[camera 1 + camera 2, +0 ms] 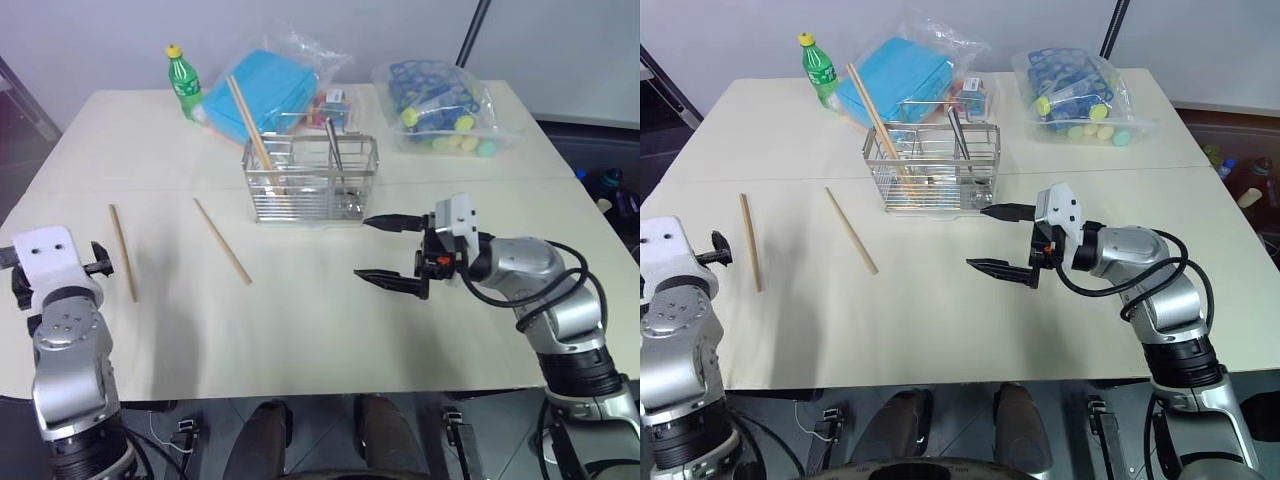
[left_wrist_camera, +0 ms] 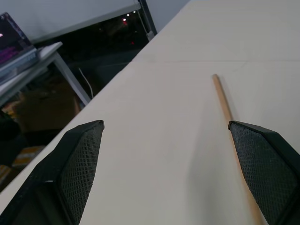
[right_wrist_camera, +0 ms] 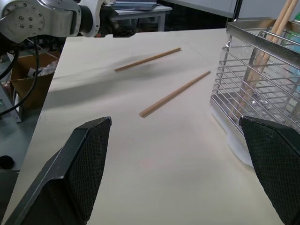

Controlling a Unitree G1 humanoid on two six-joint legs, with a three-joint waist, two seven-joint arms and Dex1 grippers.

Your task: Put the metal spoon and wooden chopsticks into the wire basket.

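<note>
Two chopsticks (image 1: 222, 240) lay loose on table (image 1: 330, 330), left of wire basket (image 1: 310, 180). Others plus spoon (image 1: 334, 150) already stood in basket, far centre. Left gripper (image 2: 173, 164) & right gripper (image 1: 392, 252) both wide open, empty. Task approx. half done; two sticks left.

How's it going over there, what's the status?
Both tools open, empty: left, right. Spoon and some chopsticks in basket. Two chopsticks on table. Nothing blocking.
</note>
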